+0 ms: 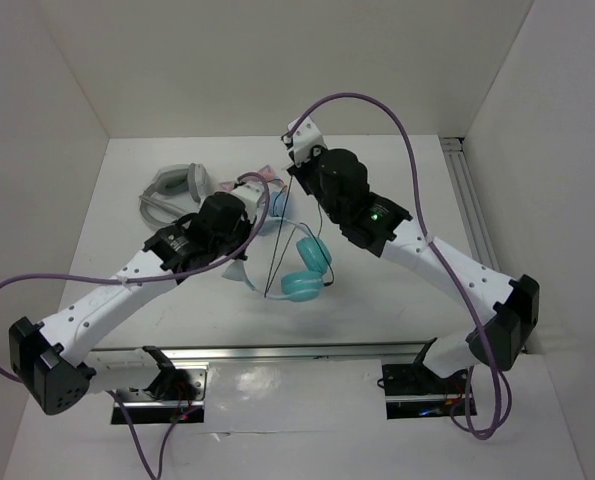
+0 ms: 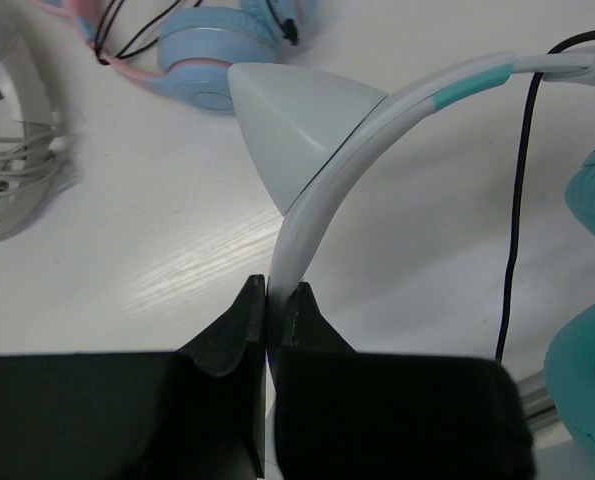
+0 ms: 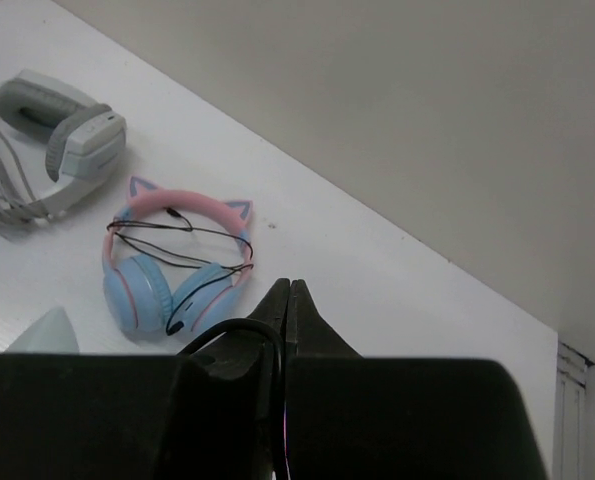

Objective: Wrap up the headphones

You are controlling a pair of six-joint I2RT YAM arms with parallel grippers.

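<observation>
The headphones (image 1: 305, 270), with teal ear cups and a whitish headband, are held up above mid-table. My left gripper (image 1: 234, 240) is shut on the headband (image 2: 307, 215) just below its cat ear (image 2: 297, 125); the teal cups (image 2: 592, 400) are to the right of it. My right gripper (image 1: 295, 165) is raised above the table and shut on the thin black cable (image 3: 239, 335), which loops into its jaws. The cable (image 1: 277, 245) runs taut down from it to the headband beside the cups. It also shows in the left wrist view (image 2: 515, 230).
A pink-banded pair with light blue cups (image 3: 172, 265), wound with its own cable, lies behind the teal pair (image 2: 217, 55). A grey pair (image 1: 172, 190) lies at the back left (image 3: 62, 135). White walls enclose the table; a metal rail (image 1: 277, 352) runs along the near edge.
</observation>
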